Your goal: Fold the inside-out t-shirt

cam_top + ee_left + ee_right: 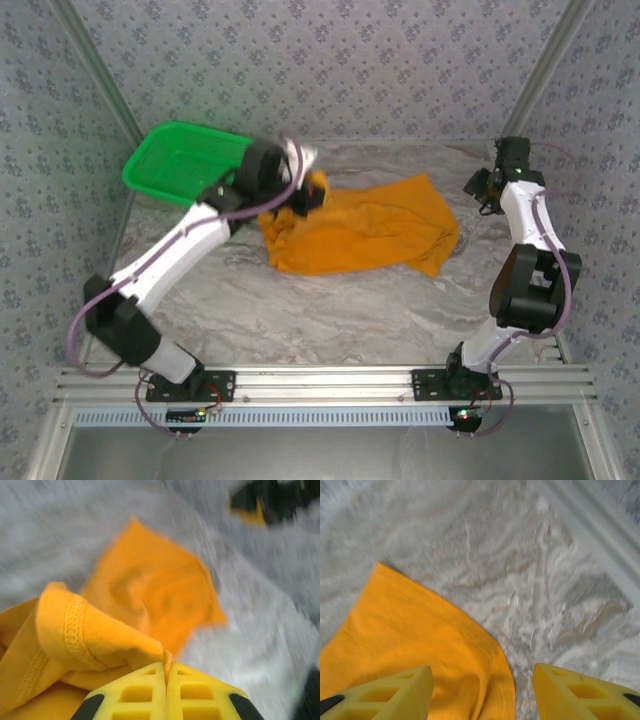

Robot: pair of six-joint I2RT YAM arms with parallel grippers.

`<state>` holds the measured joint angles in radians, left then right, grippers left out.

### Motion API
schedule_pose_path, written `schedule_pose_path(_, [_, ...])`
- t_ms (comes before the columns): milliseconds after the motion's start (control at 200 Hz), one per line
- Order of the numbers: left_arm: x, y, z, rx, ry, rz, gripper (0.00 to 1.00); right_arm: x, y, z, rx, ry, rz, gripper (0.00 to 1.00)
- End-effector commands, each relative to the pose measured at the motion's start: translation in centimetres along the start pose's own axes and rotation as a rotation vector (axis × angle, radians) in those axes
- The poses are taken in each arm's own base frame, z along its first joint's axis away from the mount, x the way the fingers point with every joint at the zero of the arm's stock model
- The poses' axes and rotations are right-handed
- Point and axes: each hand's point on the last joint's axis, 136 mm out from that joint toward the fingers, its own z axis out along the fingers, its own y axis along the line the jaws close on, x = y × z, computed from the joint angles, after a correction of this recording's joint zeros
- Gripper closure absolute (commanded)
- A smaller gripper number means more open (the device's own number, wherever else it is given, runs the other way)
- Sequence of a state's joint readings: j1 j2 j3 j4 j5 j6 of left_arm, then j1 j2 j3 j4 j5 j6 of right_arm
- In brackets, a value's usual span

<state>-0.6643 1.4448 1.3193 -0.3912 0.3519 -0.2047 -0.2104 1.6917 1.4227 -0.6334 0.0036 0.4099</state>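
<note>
The orange-yellow inside-out t-shirt (365,235) lies crumpled at the middle of the marble table. My left gripper (305,195) is at the shirt's left end. In the left wrist view that gripper (166,667) is shut on a raised fold of the t-shirt (160,595), with a stitched hem drooping to its left. My right gripper (480,190) hangs just beyond the shirt's right end. In the right wrist view this gripper (482,672) is open, its yellow fingers (395,692) spread over the edge of the t-shirt (410,640), with nothing gripped.
A green mesh basket (185,160) stands at the back left, close behind my left arm. Bare marble table (300,310) stretches in front of the shirt, and more of the table (545,580) lies beyond its right edge. Patterned walls close in the back and sides.
</note>
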Motion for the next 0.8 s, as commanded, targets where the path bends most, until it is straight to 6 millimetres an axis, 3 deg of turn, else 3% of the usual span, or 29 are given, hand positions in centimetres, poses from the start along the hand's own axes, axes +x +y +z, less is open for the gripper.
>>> schedule_pose_path(0, [6.7, -1.1, 0.3, 0.055, 0.008, -0.042, 0.89, 3.7, 1.2, 0.7, 0.012, 0.13, -0.092, 0.42])
schedule_pose_path(55, [11.2, -1.5, 0.6, 0.08, 0.062, -0.083, 0.44, 4.5, 2.4, 1.2, 0.0, 0.155, -0.138, 0.42])
schedule_pose_path(80, [12.8, -1.9, 0.6, 0.1, 0.092, -0.1, 0.33, 4.8, 3.0, 1.5, -0.003, 0.165, -0.16, 0.42])
schedule_pose_path(125, [15.0, -1.8, 0.1, 0.097, 0.14, -0.133, 0.27, 5.4, 4.0, 2.2, -0.01, 0.187, -0.195, 0.42])
schedule_pose_path(170, [15.8, -1.1, -0.7, 0.046, 0.162, -0.151, 0.24, 5.6, 5.0, 2.7, -0.02, 0.201, -0.216, 0.43])
schedule_pose_path(305, [14.5, 2.9, -3.3, -0.214, 0.077, -0.138, 0.05, 5.4, 8.2, 4.4, -0.059, 0.214, -0.266, 0.43])
schedule_pose_path(390, [13.7, 3.8, -3.1, -0.245, 0.058, -0.152, 0.03, 4.4, 10.2, 5.3, -0.08, 0.208, -0.287, 0.43])
schedule_pose_path(520, [13.8, 3.7, -0.1, -0.196, 0.127, -0.209, 0.06, 3.0, 12.3, 7.0, -0.096, 0.196, -0.302, 0.43])
schedule_pose_path(655, [15.2, 4.0, 3.3, -0.179, 0.204, -0.227, 0.12, 2.6, 13.5, 8.6, -0.1, 0.199, -0.32, 0.42])
schedule_pose_path(795, [16.9, 4.3, 5.5, -0.191, 0.276, -0.223, 0.14, 3.6, 15.0, 10.2, -0.13, 0.209, -0.353, 0.36])
